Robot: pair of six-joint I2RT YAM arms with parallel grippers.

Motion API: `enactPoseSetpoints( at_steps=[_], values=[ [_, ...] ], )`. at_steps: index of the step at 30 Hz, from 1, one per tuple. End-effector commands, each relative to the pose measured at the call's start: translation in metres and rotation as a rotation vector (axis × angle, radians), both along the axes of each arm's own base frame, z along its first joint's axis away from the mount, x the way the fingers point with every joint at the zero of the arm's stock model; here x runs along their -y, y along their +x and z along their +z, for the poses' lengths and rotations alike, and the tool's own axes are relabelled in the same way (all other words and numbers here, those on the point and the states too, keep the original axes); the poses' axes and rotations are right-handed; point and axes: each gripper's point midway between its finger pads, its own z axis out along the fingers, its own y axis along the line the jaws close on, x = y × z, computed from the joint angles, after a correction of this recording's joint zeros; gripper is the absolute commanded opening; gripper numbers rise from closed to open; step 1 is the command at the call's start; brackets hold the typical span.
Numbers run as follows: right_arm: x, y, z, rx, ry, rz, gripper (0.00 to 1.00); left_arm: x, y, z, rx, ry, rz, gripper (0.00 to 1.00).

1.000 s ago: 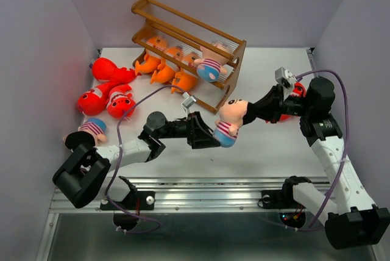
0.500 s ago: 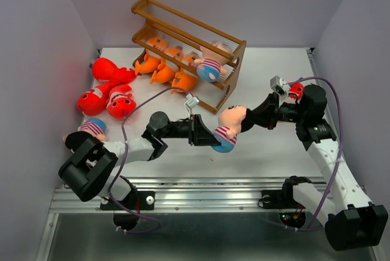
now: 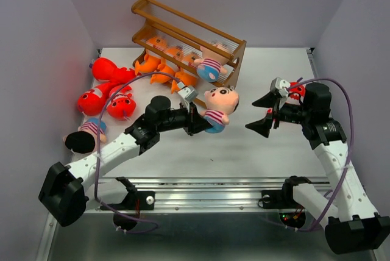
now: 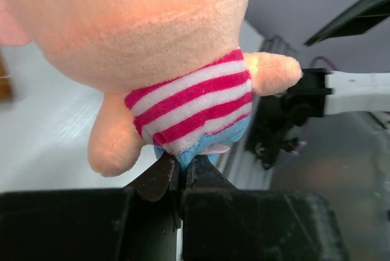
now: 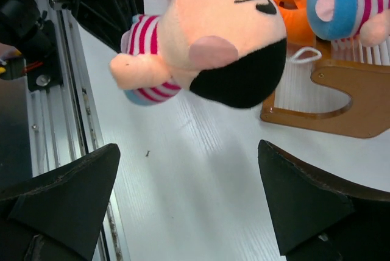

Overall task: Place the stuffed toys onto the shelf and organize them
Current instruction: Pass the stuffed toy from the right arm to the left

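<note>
White table (image 3: 256,151) — left gripper (image 3: 198,121) outstretched, clamped on doll (image 3: 218,103) (right gripper (image 3: 250,115) agape)

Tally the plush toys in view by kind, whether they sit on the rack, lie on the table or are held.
Red plush sharks: 4
Orange plush fish: 3 that can be told apart, bunched in the brown wooden rack; possibly more hidden
Striped-shirt dolls with black hair: 3
Total: at least 10

The top edge of my left wrist view cut off the face of the peach striped-shirted plush doll (image 4: 189,105).
</note>
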Motion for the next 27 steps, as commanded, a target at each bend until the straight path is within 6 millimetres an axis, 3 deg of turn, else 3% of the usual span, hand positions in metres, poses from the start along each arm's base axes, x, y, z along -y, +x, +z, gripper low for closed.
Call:
enactPoseSetpoints(
  at_steps=[1,11,19,24,26,27],
  values=[
    [0.01,0.005,-0.007,0.01,-0.092,-0.049,1.0,-0.038,0.029,-0.027,0.171,0.258,0.165,0.0],
    [0.016,0.024,-0.027,-0.055,-0.132,-0.112,1.0,-0.09,0.054,-0.028,0.388,0.478,0.341,0.0],
    [0.018,0.026,-0.051,-0.074,-0.15,-0.121,1.0,-0.105,0.057,-0.017,0.503,0.505,0.375,0.0],
    [0.018,0.023,-0.064,-0.073,-0.162,-0.111,1.0,-0.134,0.081,-0.012,0.496,0.589,0.519,0.0],
    [0.018,0.022,-0.067,-0.066,-0.158,-0.107,1.0,-0.14,0.088,-0.006,0.497,0.575,0.531,0.0],
    [0.018,0.021,-0.071,-0.069,-0.155,-0.104,1.0,-0.131,0.083,0.0,0.51,0.53,0.478,0.0]
  ],
)
